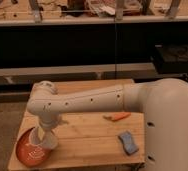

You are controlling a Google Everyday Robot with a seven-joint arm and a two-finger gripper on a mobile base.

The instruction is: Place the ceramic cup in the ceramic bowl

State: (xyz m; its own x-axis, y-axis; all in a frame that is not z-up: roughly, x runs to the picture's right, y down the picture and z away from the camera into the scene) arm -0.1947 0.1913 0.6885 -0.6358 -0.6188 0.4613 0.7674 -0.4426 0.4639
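Observation:
An orange-red ceramic bowl [26, 151] sits at the front left corner of the wooden table [87, 137]. A pale ceramic cup [32, 137] is over the bowl's right rim, under the end of my white arm. My gripper [43, 140] reaches down over the bowl and is right at the cup. The arm's wrist hides much of the gripper.
An orange carrot-like object [117, 116] lies mid-table to the right. A blue sponge [128, 142] lies near the front right edge. My large white arm body fills the right side. Dark shelving stands behind the table.

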